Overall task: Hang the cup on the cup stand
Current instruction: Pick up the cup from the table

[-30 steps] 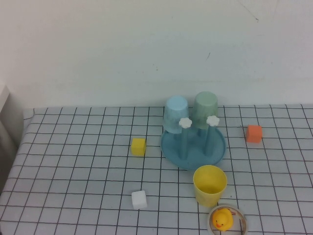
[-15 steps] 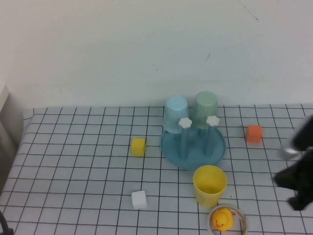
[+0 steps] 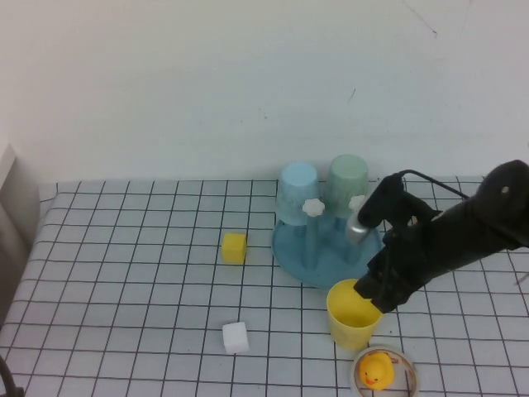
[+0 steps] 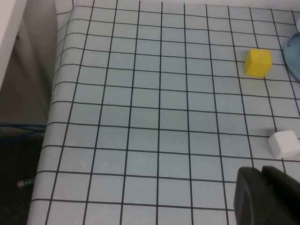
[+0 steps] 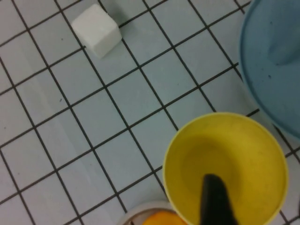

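Worktop [image 3: 124, 289]: covered with a white cloth ruled in black squares, against a plain pale wall.
Right arm: black, reaching in from the right side, slanting down toward the yellow cup.
Cup stand [image 3: 326, 248]: round blue dish base at mid-worktop, upright pegs with white flower knobs; a light blue cup [image 3: 296, 193] and a pale green cup [image 3: 347, 187] sit upside down on the far pegs.
Yellow cup [image 3: 351, 318]: upright, mouth up, just in front of the stand's near rim, apart from it.
Right gripper [image 3: 369, 292]: at the cup's rim, one finger [image 5: 213, 201] dipping inside; jaws parted, nothing clenched.
Left gripper [image 4: 267, 194]: parked over the worktop's near left part, jaws closed, empty.
Rubber duck [image 3: 376, 370]: in a round ring beside the cup.
Blocks: yellow [image 3: 234, 247], white [image 3: 235, 337].
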